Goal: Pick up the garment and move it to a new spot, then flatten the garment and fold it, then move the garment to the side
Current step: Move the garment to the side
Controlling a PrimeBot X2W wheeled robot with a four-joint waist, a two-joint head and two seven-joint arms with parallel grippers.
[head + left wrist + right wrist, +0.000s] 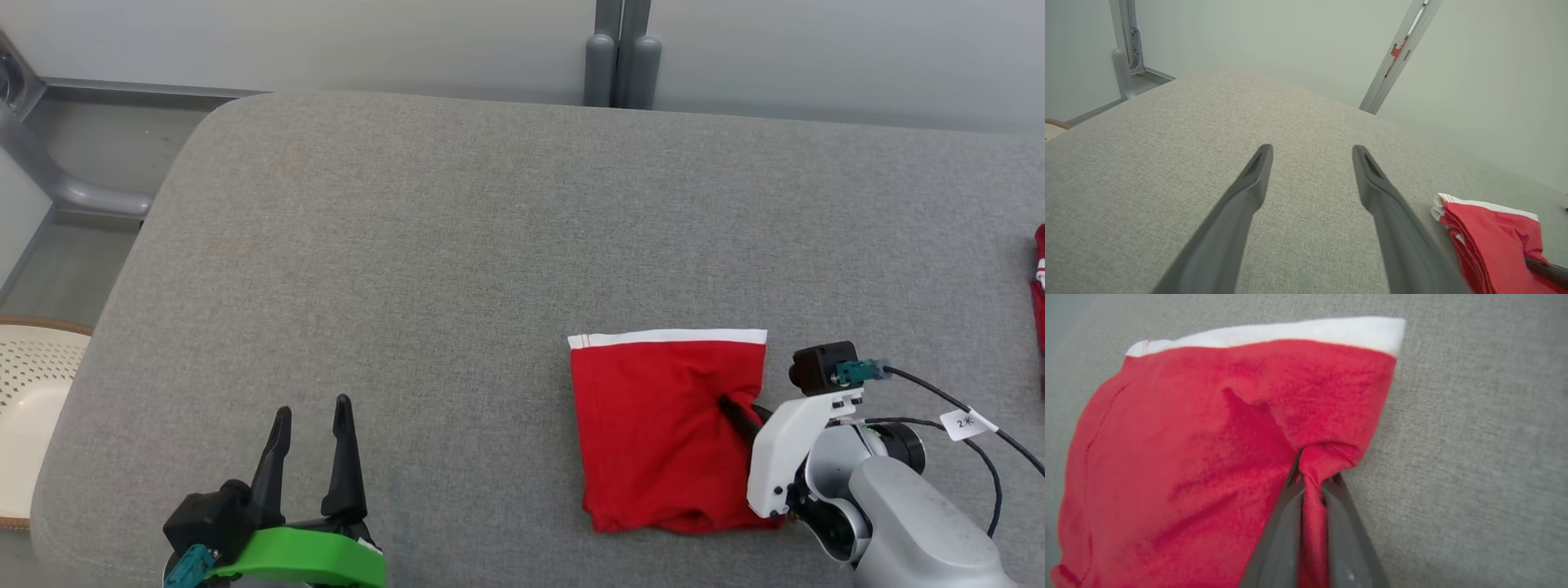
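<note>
- The red garment, folded, with a white band along its far edge, lies on the grey cushion, right of centre.
- The right gripper pinches a bunched fold at the garment's right edge, its fingers pressed together on the cloth.
- The left gripper hovers at the near left with its fingers spread, holding nothing, well apart from the garment.
- A white tag on the right arm's cable reads "2", then a star-like mark.
- A cream basket sits off the cushion's left side.

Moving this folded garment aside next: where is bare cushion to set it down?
Widest bare cushion: between the left tool and the red garment, running to the far edge. A narrower strip lies between the garment and the red-and-white cloth. Crowded by the right tool, pinching its edge.
</note>
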